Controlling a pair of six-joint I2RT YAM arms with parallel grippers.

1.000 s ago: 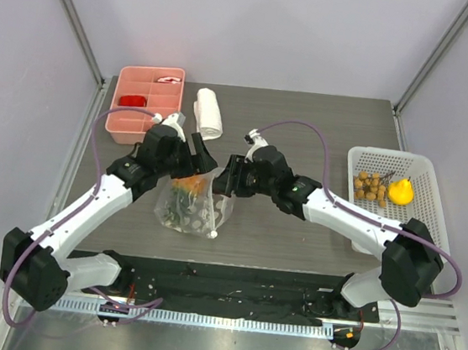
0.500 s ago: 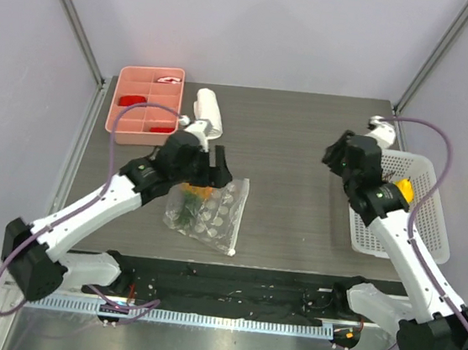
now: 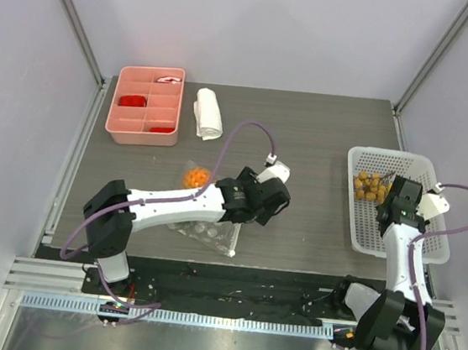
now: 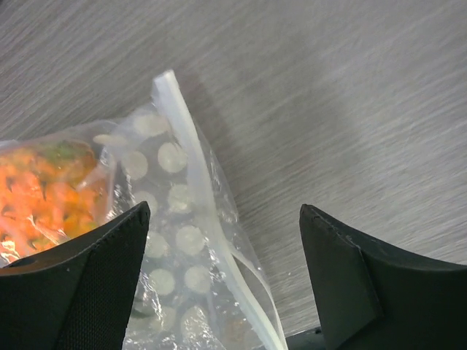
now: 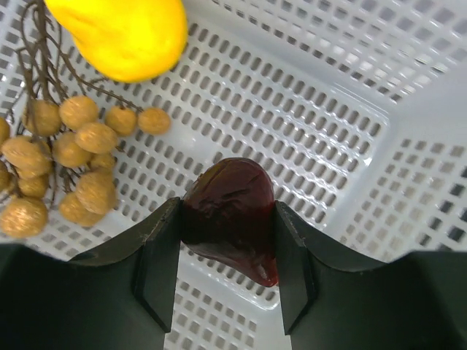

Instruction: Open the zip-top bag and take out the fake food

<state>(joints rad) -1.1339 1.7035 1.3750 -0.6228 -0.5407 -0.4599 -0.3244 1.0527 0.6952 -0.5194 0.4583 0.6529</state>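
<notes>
Over the basket (image 5: 408,95), right tool (image 5: 226,208) pinches dark-red fruit (image 5: 232,237); left tool (image 4: 222,211) gapes above zip-top bag (image 4: 171,157).

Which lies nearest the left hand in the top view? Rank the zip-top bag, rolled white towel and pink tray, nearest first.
From the left hand:
1. zip-top bag: right beside it, toward the near edge.
2. rolled white towel: farther back, to the left.
3. pink tray: back-left corner, beyond the towel.
</notes>
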